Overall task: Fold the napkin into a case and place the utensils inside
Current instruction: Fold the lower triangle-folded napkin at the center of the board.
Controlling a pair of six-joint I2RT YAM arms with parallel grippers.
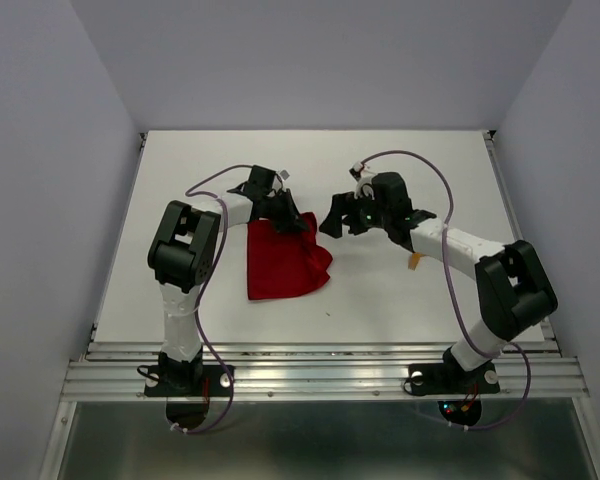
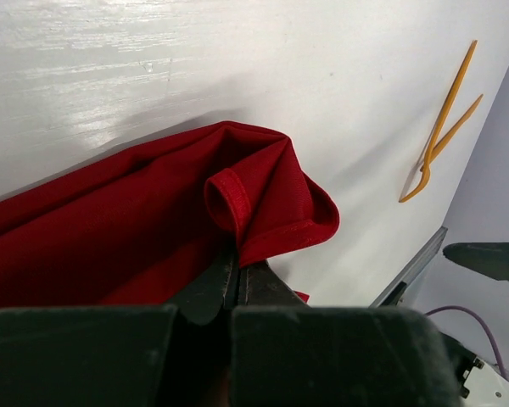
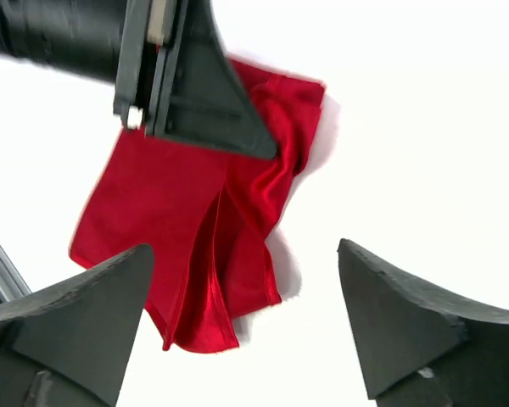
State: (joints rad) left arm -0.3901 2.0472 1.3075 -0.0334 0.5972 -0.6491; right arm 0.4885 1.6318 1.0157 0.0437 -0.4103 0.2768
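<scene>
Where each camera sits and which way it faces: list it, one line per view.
Top external: fixed above and behind, looking down on the table; left arm and right arm show.
Left wrist: on the left arm, looking past the left gripper, shut on the napkin; utensils beyond.
Right wrist: on the right arm, looking down past the open right gripper at the napkin.
Shared: all three show the napkin; right wrist also sees the left gripper.
</scene>
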